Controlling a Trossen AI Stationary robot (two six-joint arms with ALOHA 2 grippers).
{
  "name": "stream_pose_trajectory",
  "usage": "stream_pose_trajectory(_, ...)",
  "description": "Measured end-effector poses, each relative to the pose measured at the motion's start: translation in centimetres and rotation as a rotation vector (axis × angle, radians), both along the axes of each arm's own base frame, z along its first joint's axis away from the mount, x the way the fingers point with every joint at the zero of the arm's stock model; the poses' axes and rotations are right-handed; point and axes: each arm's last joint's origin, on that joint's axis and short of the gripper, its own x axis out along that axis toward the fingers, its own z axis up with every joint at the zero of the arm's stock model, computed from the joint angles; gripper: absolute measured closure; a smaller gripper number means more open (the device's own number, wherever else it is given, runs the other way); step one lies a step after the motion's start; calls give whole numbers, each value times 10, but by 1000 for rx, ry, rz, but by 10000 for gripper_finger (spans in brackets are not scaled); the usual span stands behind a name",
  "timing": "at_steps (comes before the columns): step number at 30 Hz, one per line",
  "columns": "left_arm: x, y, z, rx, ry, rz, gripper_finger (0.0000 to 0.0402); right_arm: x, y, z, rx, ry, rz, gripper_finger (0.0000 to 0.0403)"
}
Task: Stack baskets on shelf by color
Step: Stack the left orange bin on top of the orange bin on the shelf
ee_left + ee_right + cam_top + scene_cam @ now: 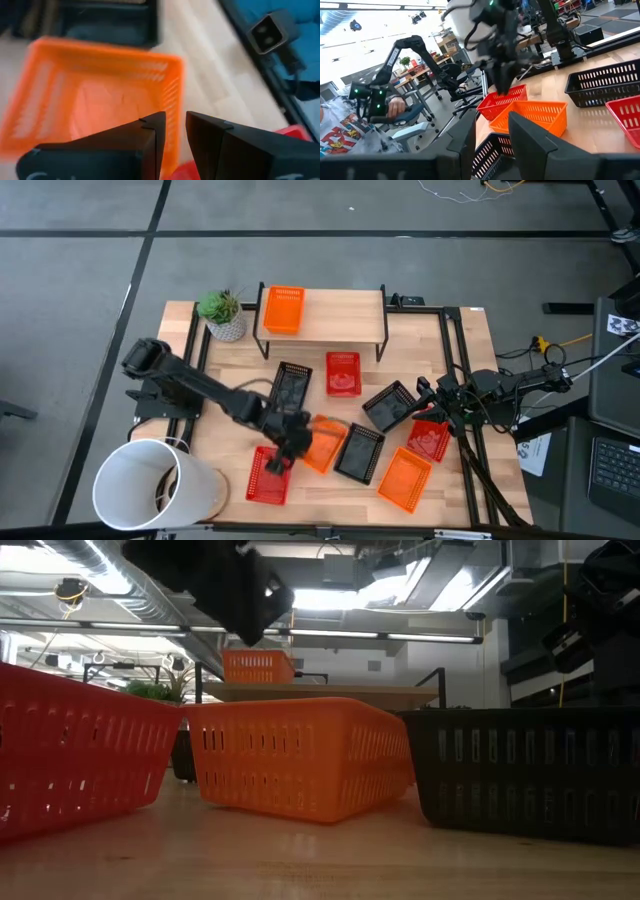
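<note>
Your left gripper (291,442) is hovering right over the loose orange basket (322,445) in the front middle of the table (440,340), well short of the shelf (335,320) at the back. In the left wrist view the jaws stand apart with a narrow gap and nothing between them, lined up over the basket's near wall (172,100). No grip yet.

That basket looks like thin mesh plastic: light, a bit flexy, probably slick on the wood. I'd pinch one side wall over the rim, one jaw inside and one outside, close to the middle of the wall so it hangs level. Squeeze gently; the mesh could bow or skate away.

Your left arm reaches in a long diagonal from its base on the shelf's left-front side, wrist tipped down over the basket, with a red basket (268,476) just beside it on the front side and a black basket (360,452) touching or nearly touching on the other.

One orange basket (283,310) already sits on the shelf's left end, so that is where this one belongs, nested on top.

Your right gripper (432,395) waits off the shelf's right-front side, near a black basket (390,406) and a red one, jaws parted and empty.
</note>
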Motion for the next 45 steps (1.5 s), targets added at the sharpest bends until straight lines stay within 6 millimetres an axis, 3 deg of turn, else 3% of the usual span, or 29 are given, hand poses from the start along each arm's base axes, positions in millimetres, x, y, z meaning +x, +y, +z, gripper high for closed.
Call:
stream_pose_trajectory(3, 3, -13, -13, 21, -4, -45, 333, 0, 0, 0, 0, -2, 0, 286)
stream_pose_trajectory(7, 6, -15, -22, 58, 4, -12, 333, 0, 0, 1, 1, -5, 0, 286)
stream_pose_trajectory(18, 4, -19, -23, 68, 10, -10, 333, 0, 0, 1, 2, -5, 0, 286)
stream_pose_trajectory(27, 7, -19, -43, 128, 58, 13, 333, 0, 0, 1, 2, -6, 0, 286)
stream_pose_trajectory(36, 12, -18, -40, 132, 11, 37, 333, 0, 0, 1, 1, -5, 4, 286)
stream_pose_trajectory(45, 13, -19, -51, 149, 48, 35, 333, 0, 0, 1, 2, -5, 3, 286)
